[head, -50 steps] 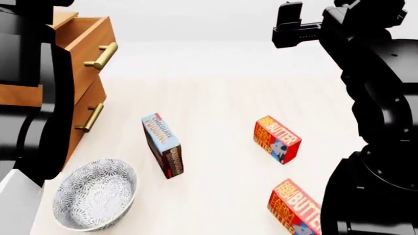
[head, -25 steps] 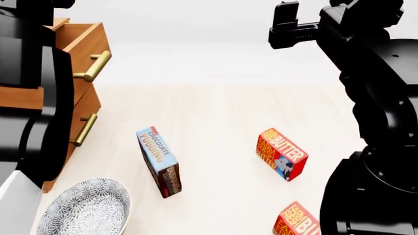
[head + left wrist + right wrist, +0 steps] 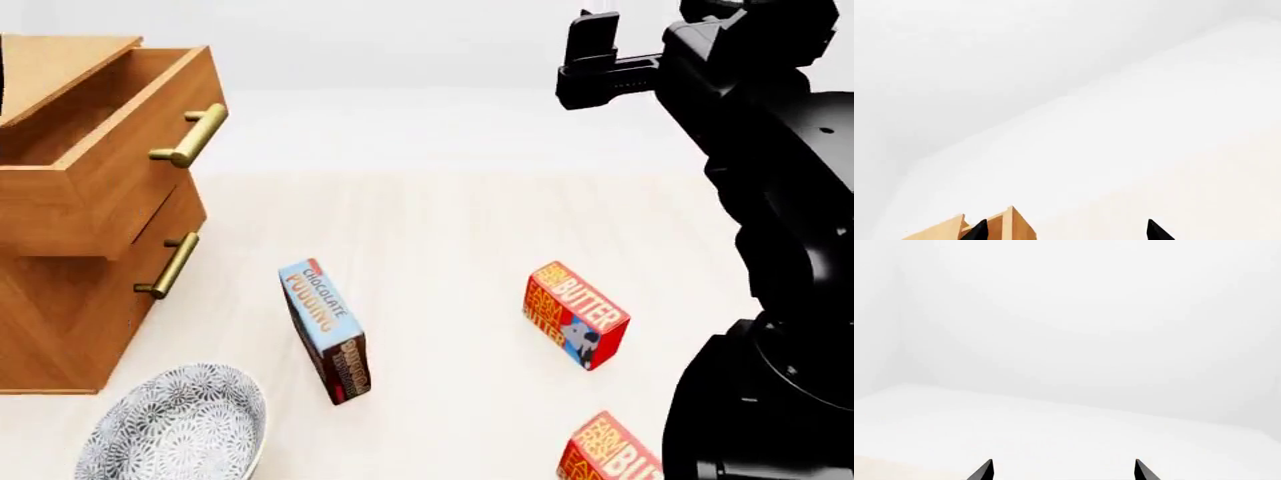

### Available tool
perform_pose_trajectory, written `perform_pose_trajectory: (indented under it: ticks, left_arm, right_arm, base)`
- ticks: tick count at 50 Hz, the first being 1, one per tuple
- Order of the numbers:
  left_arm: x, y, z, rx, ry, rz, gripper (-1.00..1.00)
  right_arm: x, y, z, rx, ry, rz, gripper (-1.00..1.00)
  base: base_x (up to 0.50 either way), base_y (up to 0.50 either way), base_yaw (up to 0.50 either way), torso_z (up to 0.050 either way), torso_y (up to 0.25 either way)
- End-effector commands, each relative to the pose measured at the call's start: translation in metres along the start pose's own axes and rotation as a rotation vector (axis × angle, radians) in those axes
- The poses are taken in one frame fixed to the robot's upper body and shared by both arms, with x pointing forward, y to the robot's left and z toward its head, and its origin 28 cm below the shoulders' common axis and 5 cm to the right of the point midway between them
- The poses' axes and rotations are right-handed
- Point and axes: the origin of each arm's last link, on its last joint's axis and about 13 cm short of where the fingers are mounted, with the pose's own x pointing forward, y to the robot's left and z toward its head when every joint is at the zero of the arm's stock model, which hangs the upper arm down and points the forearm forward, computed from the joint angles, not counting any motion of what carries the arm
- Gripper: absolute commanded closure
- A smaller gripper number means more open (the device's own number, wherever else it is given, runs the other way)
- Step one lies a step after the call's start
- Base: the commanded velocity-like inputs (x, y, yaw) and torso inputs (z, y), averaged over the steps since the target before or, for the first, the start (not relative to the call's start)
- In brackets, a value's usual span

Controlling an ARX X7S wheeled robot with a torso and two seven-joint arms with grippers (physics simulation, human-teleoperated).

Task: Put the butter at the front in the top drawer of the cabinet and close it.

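Two butter boxes lie on the pale table. The butter at the front [image 3: 609, 455] is nearest me, cut off by the head view's lower edge beside my right arm's base. The other butter box [image 3: 577, 314] lies farther back. The cabinet [image 3: 60, 320] stands at the left with its top drawer [image 3: 114, 170] pulled out and showing nothing inside. My left gripper [image 3: 1066, 234] is open, with only its tips showing above a wooden corner [image 3: 1004, 227]; it is out of the head view. My right gripper [image 3: 1063, 472] is open, raised high, and faces a blank wall.
A blue chocolate pudding box [image 3: 327, 330] stands between the cabinet and the butter boxes. A patterned bowl [image 3: 174, 425] sits in front of the cabinet. My right arm [image 3: 774, 200] fills the right side. The lower drawer's brass handle [image 3: 171, 265] sticks out.
The head view tilted, so the table's things slid down the picture. My left arm then left the head view, uncovering the cabinet and open drawer. The boxes have not moved on the table.
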Motion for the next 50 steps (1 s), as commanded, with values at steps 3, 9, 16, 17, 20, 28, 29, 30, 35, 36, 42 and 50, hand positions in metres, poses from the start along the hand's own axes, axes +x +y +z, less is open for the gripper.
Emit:
perform_pose_trajectory:
  ticks: [3,9,16,17,20,28,29,30,35,36,42,50]
  left_arm:
    - [-0.03,0.033,-0.012,-0.154,0.175,0.068,-1.0]
    - [-0.026,0.039,-0.023,-0.234,0.164,0.101,-1.0]
    - [-0.013,0.041,-0.04,-0.3,0.173,0.125,-1.0]
    - [-0.011,0.042,-0.042,-0.309,0.177,0.126,-1.0]
    - [-0.007,0.042,-0.049,-0.332,0.19,0.131,-1.0]
    - [0.002,0.043,-0.065,-0.359,0.24,0.175,-1.0]
    - [0.003,0.044,-0.066,-0.363,0.244,0.185,-1.0]
    - [0.004,0.044,-0.068,-0.369,0.248,0.193,-1.0]
    - [0.009,0.045,-0.079,-0.391,0.275,0.233,-1.0]
    - [0.011,0.045,-0.081,-0.394,0.28,0.242,-1.0]
    - [0.019,0.043,-0.093,-0.393,0.311,0.279,-1.0]
    - [0.028,0.038,-0.104,-0.37,0.365,0.282,-1.0]
  right_arm:
    - [-0.004,-0.003,-0.005,0.005,0.001,-0.003,-1.0]
    - [-0.003,-0.003,-0.009,0.007,0.007,0.002,-1.0]
    - [0.0,-0.001,-0.016,0.014,0.02,0.017,-1.0]
    - [0.0,-0.001,-0.017,0.015,0.022,0.02,-1.0]
    - [0.002,0.0,-0.019,0.017,0.026,0.026,-1.0]
    - [0.004,0.0,-0.025,0.025,0.038,0.033,-1.0]
    - [0.005,0.0,-0.026,0.027,0.04,0.034,-1.0]
    - [0.005,0.0,-0.027,0.028,0.041,0.034,-1.0]
    - [0.007,0.0,-0.03,0.032,0.047,0.037,-1.0]
    - [0.007,0.0,-0.03,0.033,0.048,0.038,-1.0]
    - [0.008,0.002,-0.033,0.036,0.056,0.042,-1.0]
    - [0.01,0.002,-0.038,0.047,0.066,0.046,-1.0]
  base:
    - [0.0,0.0,0.0,0.0,0.0]
    - [0.0,0.0,0.0,0.0,0.0]
    - [0.0,0.0,0.0,0.0,0.0]
    - [0.0,0.0,0.0,0.0,0.0]
    - [0.0,0.0,0.0,0.0,0.0]
    - [0.0,0.0,0.0,0.0,0.0]
    - [0.0,0.0,0.0,0.0,0.0]
    - [0.0,0.0,0.0,0.0,0.0]
    - [0.0,0.0,0.0,0.0,0.0]
    - [0.0,0.0,0.0,0.0,0.0]
    - [0.0,0.0,0.0,0.0,0.0]
    - [0.0,0.0,0.0,0.0,0.0]
